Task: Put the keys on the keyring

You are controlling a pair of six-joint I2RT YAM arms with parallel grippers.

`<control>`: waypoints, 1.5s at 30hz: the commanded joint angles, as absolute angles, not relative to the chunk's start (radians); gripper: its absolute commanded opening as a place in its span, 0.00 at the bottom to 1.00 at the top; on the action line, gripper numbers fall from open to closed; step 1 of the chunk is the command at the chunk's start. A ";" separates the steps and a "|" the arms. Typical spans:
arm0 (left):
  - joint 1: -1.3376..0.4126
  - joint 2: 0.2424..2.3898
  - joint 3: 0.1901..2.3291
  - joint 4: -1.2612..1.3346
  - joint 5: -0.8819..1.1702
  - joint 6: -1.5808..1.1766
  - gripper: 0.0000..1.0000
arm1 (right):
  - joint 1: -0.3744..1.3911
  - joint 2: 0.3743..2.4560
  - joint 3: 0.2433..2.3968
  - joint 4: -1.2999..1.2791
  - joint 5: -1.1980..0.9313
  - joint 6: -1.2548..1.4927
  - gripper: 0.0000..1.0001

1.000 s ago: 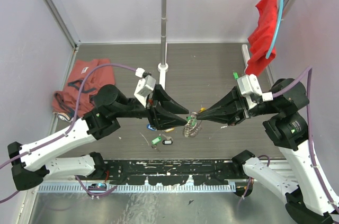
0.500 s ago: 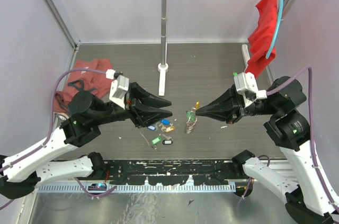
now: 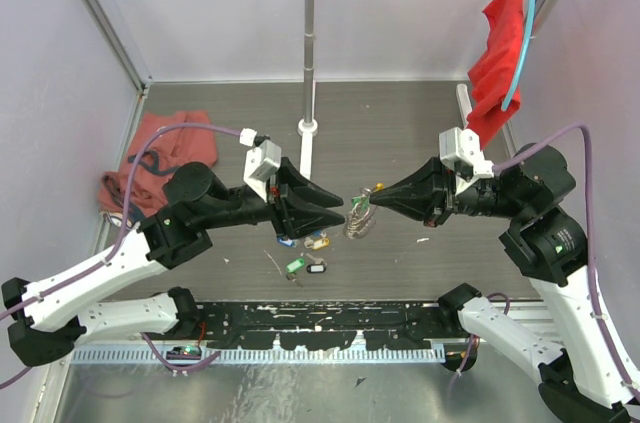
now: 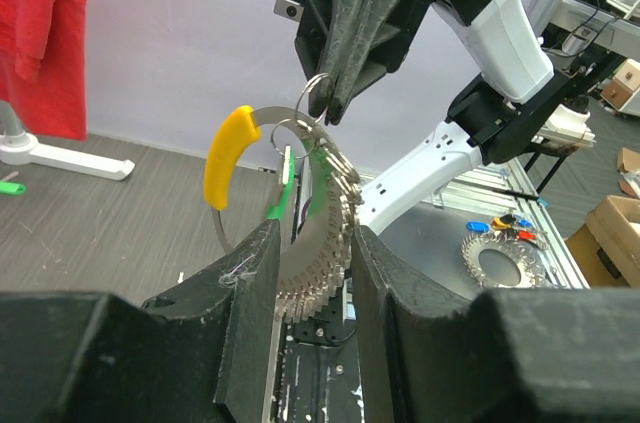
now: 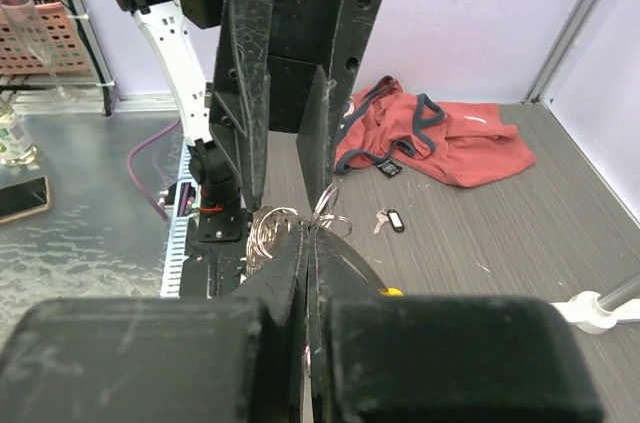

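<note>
Nearest the arm bases, five loose keys (image 3: 304,252) lie on the counter (image 3: 400,133), their tags blue, gold, green and black. They sit at about 7 o'clock from the keyring (image 3: 360,223), near it but apart from it.

The keyring hangs off the counter between the two grippers. The right gripper (image 3: 374,201), reaching in from 3 o'clock, has its jaws closed tight, pinching the thin wire loop at the ring's top. The yellow section (image 4: 224,157) curves away at 9 o'clock in the left wrist view, and a green tag (image 4: 284,199) hangs on the ring.

The left gripper (image 3: 340,209) comes in from 9 o'clock with its jaws partway apart and the ring's silvery coil (image 4: 312,253) just beyond their tips. They do not press on it.

Farther back are a pink cloth (image 3: 150,158) at 10 o'clock, a white stand (image 3: 308,131) at 12 and a red cloth (image 3: 495,63) hanging at 2.
</note>
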State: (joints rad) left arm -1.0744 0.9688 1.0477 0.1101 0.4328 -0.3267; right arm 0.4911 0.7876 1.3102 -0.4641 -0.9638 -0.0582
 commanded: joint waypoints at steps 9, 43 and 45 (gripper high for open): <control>-1.078 0.954 1.094 0.135 0.424 -0.336 0.58 | 0.492 0.784 1.349 -0.456 -0.837 -0.071 0.01; -1.097 1.085 1.130 0.133 0.322 -0.250 0.38 | 0.492 0.771 1.292 -0.327 -0.825 0.041 0.01; -1.098 1.084 1.131 0.133 0.321 -0.251 0.31 | 0.492 0.772 1.287 -0.320 -0.826 0.050 0.01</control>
State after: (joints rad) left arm -1.0924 1.0904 1.0920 0.1059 0.3298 -0.2615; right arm 0.4911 0.7834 1.2877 -0.4103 -0.8211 0.0185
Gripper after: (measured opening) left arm 0.367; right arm 0.031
